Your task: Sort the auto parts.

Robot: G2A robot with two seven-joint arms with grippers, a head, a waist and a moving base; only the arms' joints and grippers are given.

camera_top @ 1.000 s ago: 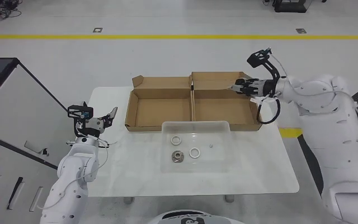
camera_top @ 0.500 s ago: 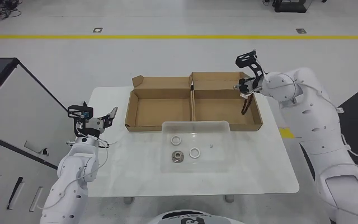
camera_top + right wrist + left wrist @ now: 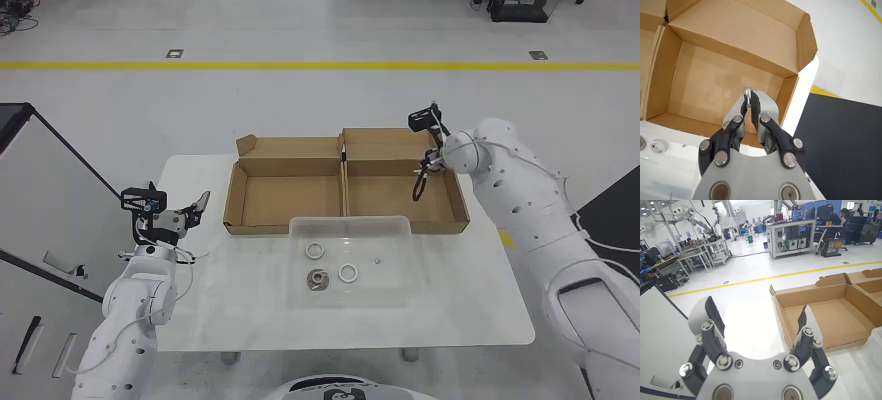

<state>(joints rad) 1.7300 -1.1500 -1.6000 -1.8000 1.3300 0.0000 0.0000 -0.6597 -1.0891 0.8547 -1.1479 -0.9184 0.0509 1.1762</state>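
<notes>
Right gripper (image 3: 749, 99) has swung in over the right box (image 3: 706, 81) | clamped on bolt (image 3: 748, 93) by its threads, above the box floor | bolt light, stiff, slick: grip shank | left gripper (image 3: 757, 304) spread wide.

Overhead and close wrist views, boxes (image 3: 300, 200) shared.

On white rectangular table (image 3: 470, 290): left brown cardboard box (image 3: 285, 200) and right brown cardboard box (image 3: 385, 195) side by side on far half, walls touching. Just before them, straddling the seam: clear plastic tray (image 3: 350, 220). In tray: farther white plastic ring (image 3: 315, 250); nearer white plastic ring (image 3: 349, 272) right of it; round metal part (image 3: 317, 279) just left of nearer ring; small piece (image 3: 378, 258), possibly a nut, rightmost. Over right box: right gripper (image 3: 749, 98), silver steel bolt (image 3: 747, 93) between its fingers. At table's left edge: left gripper (image 3: 757, 309)
</notes>
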